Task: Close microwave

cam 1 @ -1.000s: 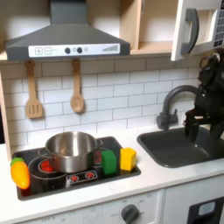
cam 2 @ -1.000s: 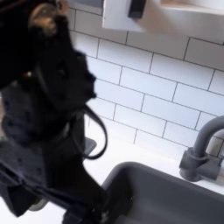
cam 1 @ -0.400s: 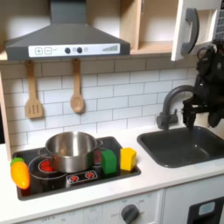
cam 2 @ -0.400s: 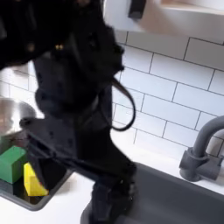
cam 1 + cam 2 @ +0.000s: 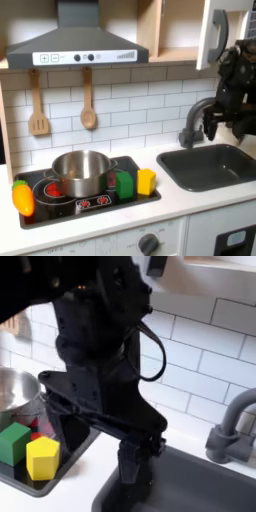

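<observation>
First exterior view, left to right: an orange and green toy vegetable [image 5: 22,196] lies at the left edge of the stove top [image 5: 90,205]. A steel pot [image 5: 82,172] stands on the stove, with a green block [image 5: 124,184] and a yellow block [image 5: 146,181] just to its right. On the tiled wall behind hang a wooden spatula [image 5: 38,104] and a wooden spoon [image 5: 88,100], under a grey range hood [image 5: 72,42]. Right of the stove, a dark sink [image 5: 212,165] is set in the white counter, with a grey tap [image 5: 197,119] at its far edge. At the top right, the microwave [image 5: 226,28] sits high on the wall; its door with the grey bar handle stands swung outward. The black arm rises at the right edge, between the sink and the microwave, covering part of the tap. The gripper [image 5: 240,124] hangs above the sink, below the door; its fingers are apart.

Second exterior view: the green and yellow blocks lie at the lower left. The black arm stands in front of the tiles, with the tap at the right edge.
</observation>
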